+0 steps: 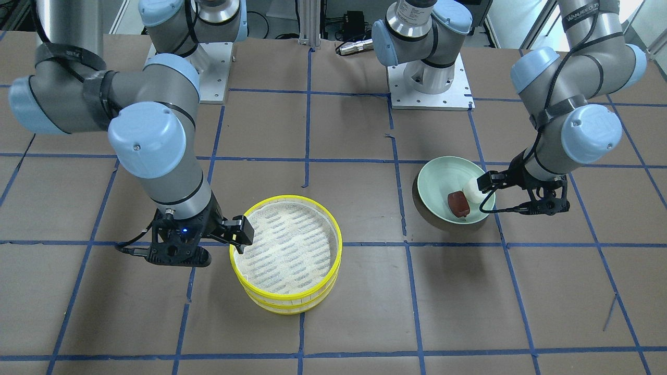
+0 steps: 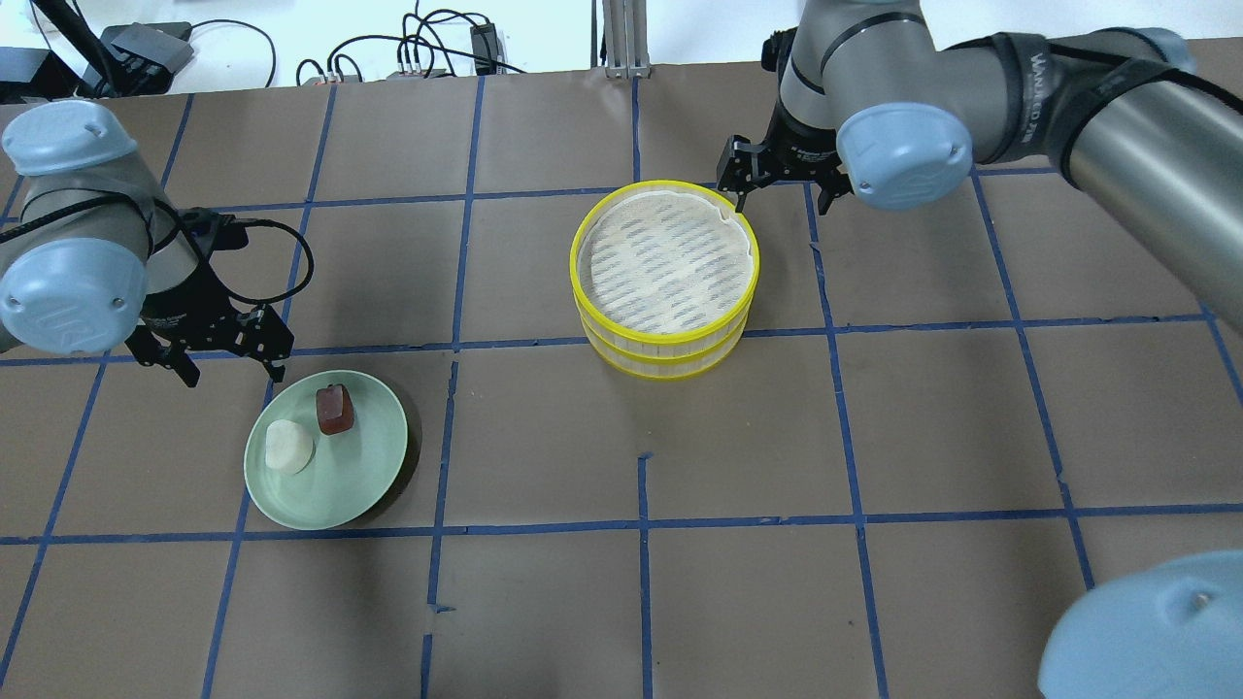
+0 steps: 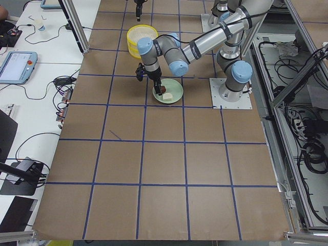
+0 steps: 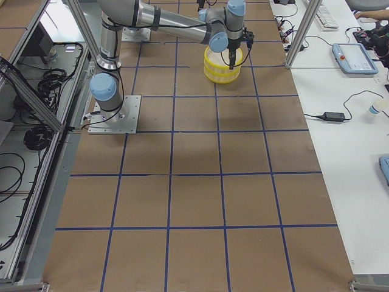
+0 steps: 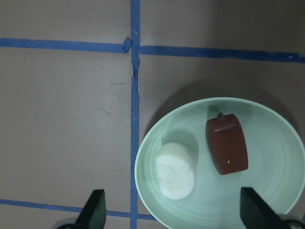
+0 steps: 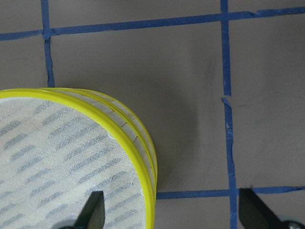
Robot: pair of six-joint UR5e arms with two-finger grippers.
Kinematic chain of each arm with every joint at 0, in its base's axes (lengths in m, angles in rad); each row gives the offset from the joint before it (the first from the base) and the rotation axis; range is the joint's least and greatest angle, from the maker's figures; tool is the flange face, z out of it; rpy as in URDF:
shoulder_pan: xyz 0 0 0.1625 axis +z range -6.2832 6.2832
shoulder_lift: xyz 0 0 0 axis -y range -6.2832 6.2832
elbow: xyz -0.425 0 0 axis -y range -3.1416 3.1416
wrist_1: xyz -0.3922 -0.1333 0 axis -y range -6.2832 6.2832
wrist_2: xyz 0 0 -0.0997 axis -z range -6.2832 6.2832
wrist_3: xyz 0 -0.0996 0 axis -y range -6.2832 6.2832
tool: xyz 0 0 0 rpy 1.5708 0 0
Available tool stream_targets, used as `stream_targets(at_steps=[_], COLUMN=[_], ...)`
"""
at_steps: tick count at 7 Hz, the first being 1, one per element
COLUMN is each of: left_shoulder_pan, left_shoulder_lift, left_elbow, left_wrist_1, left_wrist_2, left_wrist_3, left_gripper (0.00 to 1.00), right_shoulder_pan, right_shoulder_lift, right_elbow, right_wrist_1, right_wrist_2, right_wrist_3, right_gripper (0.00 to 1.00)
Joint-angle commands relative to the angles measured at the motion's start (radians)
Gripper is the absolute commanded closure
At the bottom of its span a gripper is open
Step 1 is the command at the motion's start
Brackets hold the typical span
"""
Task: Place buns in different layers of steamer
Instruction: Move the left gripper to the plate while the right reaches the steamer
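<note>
Overhead exterior: saw no part of the task done yet. Found white bun (image 2: 288,448) and brown bun (image 2: 334,410) both lying on green plate (image 2: 369,466), side by side with a gap between. Found steamer layers stacked, top layer (image 2: 665,254) on bottom layer (image 2: 670,354), with bare liner, well apart from plate. Read left gripper (image 2: 230,371) as spread wide and empty, hovering above plate's edge; per left wrist view, lined up roughly over white bun. Read right gripper (image 2: 782,199) as spread too, empty, hovering well above top layer's rim. Judged both sides as pre-grasp. Left to do: lift top layer off, put one bun into each layer, probably restack.
</note>
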Motion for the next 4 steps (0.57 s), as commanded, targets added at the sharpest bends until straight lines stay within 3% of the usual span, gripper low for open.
stream_targets(at_steps=[1, 3, 4], left_shoulder_pan=[0.004, 0.004, 0.004], left_shoulder_lift=[-0.059, -0.061, -0.06], left_elbow=[-0.037, -0.069, -0.088], left_wrist_1=[0.053, 0.076, 0.078], left_wrist_2=[0.004, 0.001, 0.001], left_wrist_3=[-0.002, -0.005, -0.005], left_gripper=[0.07, 0.09, 0.1], right_shoulder_pan=[0.014, 0.017, 0.024], right_shoulder_lift=[0.06, 0.06, 0.058], right_elbow=[0.007, 0.013, 0.034], right_wrist_1=[-0.083, -0.064, -0.073], right_wrist_2=[0.028, 0.029, 0.03], right_wrist_3=[0.013, 0.007, 0.012], right_gripper=[0.04, 0.25, 0.42])
